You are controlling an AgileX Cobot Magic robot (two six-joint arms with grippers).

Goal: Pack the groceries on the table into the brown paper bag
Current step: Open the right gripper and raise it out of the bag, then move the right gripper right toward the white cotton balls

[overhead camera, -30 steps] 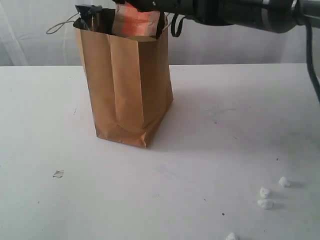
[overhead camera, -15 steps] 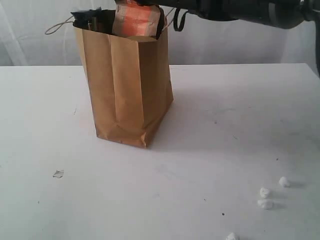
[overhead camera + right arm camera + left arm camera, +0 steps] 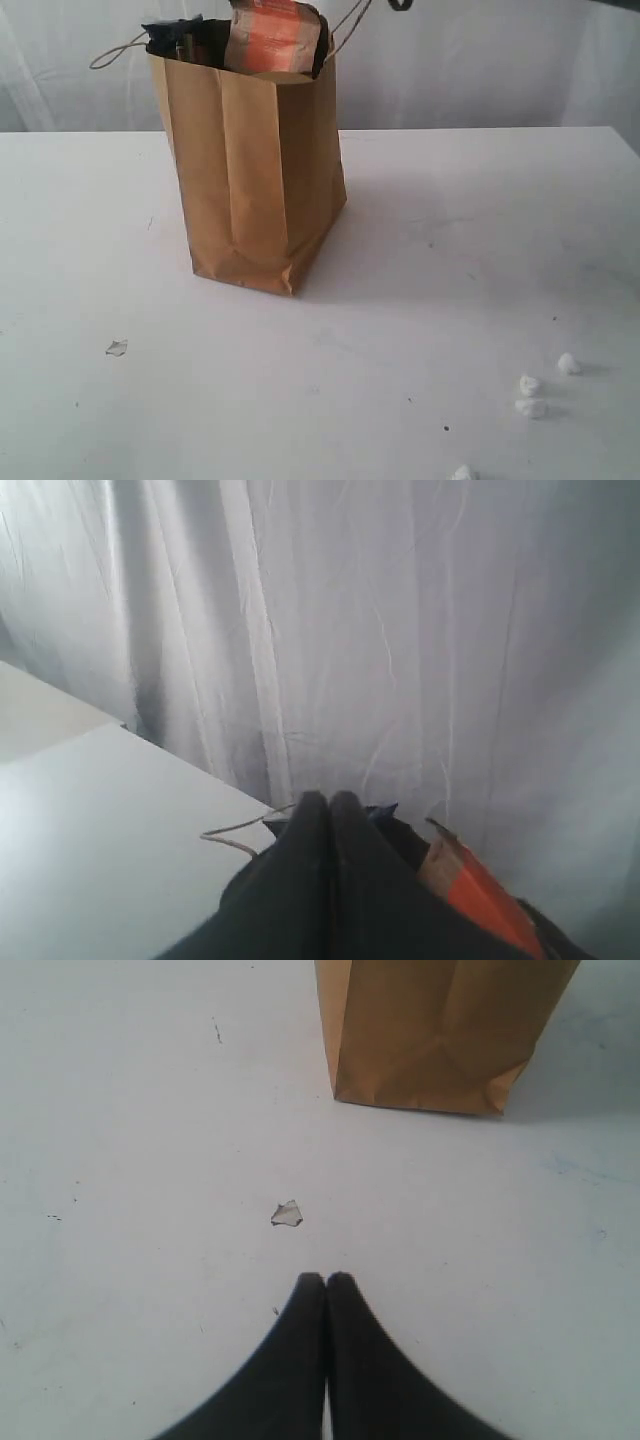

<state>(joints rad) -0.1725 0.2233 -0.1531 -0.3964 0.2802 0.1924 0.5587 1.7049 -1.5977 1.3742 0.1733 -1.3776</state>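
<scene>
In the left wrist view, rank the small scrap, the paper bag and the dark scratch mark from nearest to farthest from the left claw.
1. Scrap: on the table just ahead of the shut left claw.
2. Brown paper bag: its base stands beyond the scrap.
3. Dark scratch mark: farther back, beside the bag.

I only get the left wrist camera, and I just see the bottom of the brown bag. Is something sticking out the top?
Observer: Yes, the brown pouch with orange label pokes above the rim of the brown paper bag.
Operator: Any food on the table?
Observer: None in the exterior view, only small white crumbs on the table.
Operator: What's the other arm doing?
Observer: Its jaws are shut on nothing, up by the bag's top.
</scene>
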